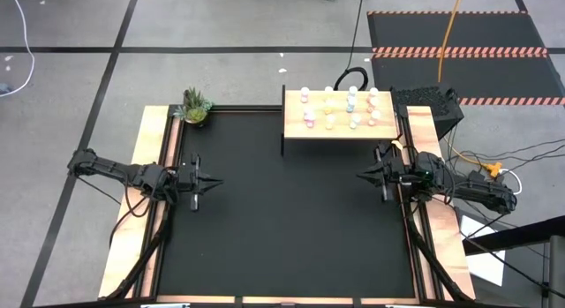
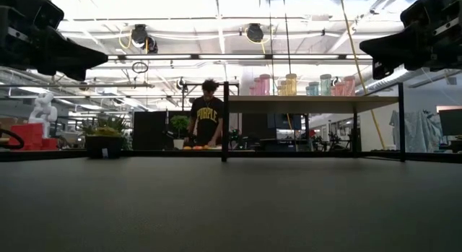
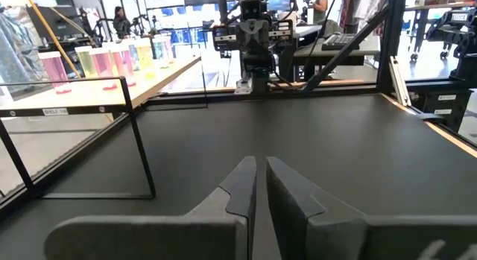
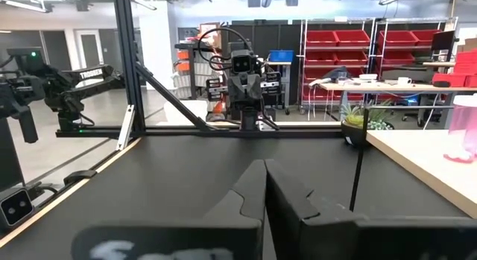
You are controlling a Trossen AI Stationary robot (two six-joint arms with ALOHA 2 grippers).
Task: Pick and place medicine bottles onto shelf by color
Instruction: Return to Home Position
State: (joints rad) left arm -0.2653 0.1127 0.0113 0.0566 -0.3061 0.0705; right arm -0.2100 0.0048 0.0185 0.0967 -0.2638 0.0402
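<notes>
The light-wood shelf (image 1: 340, 130) stands on thin black legs at the table's far edge, right of the middle. Several medicine bottles (image 1: 351, 103) with white caps stand upright on its top in columns: pink, yellow, teal, pink-red. They also show in the low view (image 2: 290, 84) and in the left wrist view (image 3: 97, 62). My left gripper (image 1: 214, 180) hovers shut and empty over the table's left side. My right gripper (image 1: 360, 176) hovers shut and empty over the right side, just in front of the shelf. The two point at each other.
A small green potted plant (image 1: 196, 108) stands at the table's far left corner. Wooden rails (image 1: 159, 211) run along the table's left and right edges. The shelf's legs (image 3: 141, 152) stand on the black top. A person (image 2: 207, 122) stands far behind the table.
</notes>
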